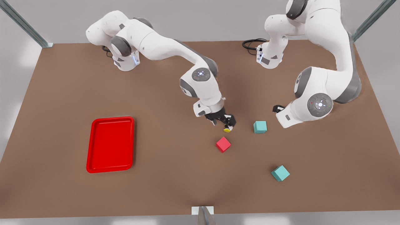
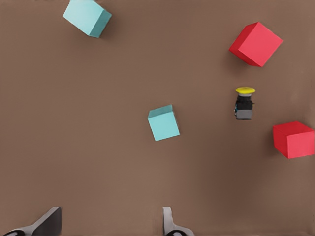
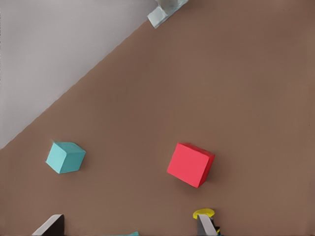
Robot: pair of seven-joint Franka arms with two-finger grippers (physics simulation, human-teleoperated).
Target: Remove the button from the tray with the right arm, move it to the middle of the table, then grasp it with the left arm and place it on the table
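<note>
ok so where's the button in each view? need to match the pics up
Front view: the button is near the table's middle, at the right claw, just beyond the red cube.
Left wrist view: the button lies on its side near the red cube.
Right wrist view: its yellow cap peeks out by a claw finger, close to the red cube.
Shared landmark: the red cube.

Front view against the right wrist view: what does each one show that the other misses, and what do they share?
The front view adds the red tray, both white arms, and the left gripper waiting near a teal cube. The right wrist view adds a close look at the right gripper, open, one finger beside the button. Shared: the button, the red cube, a teal cube, the table.
</note>
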